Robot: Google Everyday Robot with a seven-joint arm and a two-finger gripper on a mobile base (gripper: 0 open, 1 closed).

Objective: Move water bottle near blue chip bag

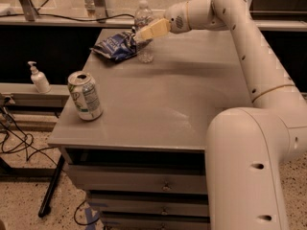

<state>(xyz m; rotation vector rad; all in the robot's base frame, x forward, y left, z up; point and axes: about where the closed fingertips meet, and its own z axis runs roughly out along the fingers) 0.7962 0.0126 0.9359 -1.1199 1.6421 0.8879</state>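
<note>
Grey drawer cabinet (144, 182) stands on speckled floor (21, 210).

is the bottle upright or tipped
Upright: the bottle stands on the table beside the chip bag, cap up; end effector at its middle.

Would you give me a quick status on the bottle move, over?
Gripper at water bottle, mid-height. Bottle upright beside blue chip bag. Soda can well clear.

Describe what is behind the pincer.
The water bottle stands behind the pincer, beside the blue chip bag. Its cap and base show; the pincer covers its middle.
</note>
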